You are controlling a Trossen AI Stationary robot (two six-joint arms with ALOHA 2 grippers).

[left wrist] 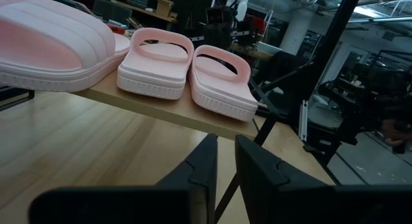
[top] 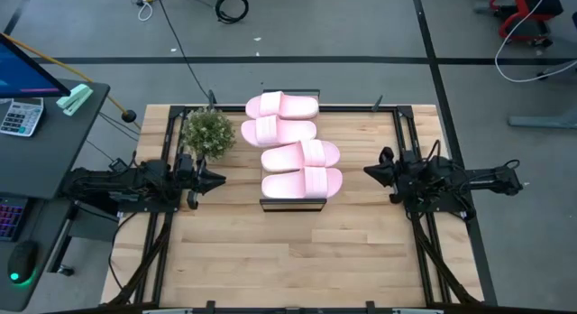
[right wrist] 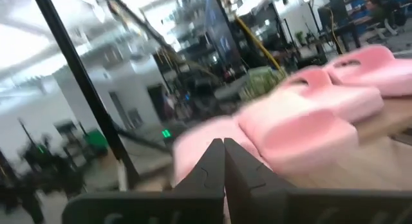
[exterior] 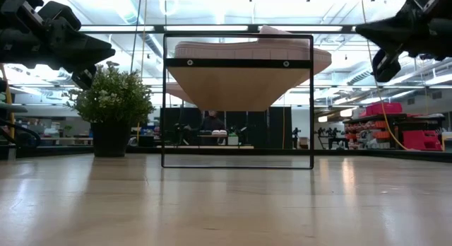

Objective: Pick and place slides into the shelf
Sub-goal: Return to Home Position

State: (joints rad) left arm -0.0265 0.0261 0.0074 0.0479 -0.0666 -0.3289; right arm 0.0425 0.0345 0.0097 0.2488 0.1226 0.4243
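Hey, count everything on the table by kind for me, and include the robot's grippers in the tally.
Shelf: 1
Pink slides: 4, all on top of it
Potted plant: 1
Grippers: 2, the left gripper and the right gripper, one on each side, both empty
Total: 8

Ceiling lights (exterior: pixel 134 27) glare at twelve o'clock in low view; table (exterior: pixel 226 203) mirrors them; slides (top: pixel 293 147) overexposed in high view
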